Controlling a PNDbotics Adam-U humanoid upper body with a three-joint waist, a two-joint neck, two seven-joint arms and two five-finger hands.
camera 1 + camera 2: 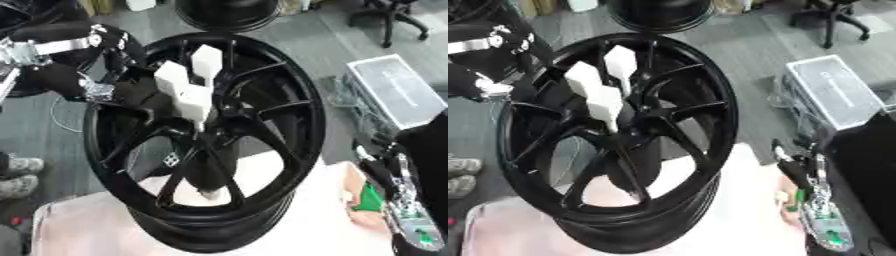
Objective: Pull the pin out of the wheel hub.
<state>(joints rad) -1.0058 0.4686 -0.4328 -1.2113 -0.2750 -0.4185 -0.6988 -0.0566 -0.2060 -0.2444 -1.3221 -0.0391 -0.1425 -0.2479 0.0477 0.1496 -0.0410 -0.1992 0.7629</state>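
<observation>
Grey floor behind; black wheel hub [206, 145] on pale counter [289, 220]. Three white pins seated at centre, unpulled. Left hand [96, 90] beside the rim, right hand [802, 175] low right; finger state of both unclear.

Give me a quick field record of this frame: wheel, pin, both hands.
wheel: black multi-spoke wheel hub, tilted, lower rim resting on a pale surface
pin: three white pins at the hub centre, block-shaped heads up, stems toward the centre; seated or free cannot be told
left hand: left hand at the wheel's upper left rim, beside the pins; fingers hidden
right hand: right hand low at the right, off the wheel, holding nothing
background: grey case on the floor, second wheel at the top
</observation>
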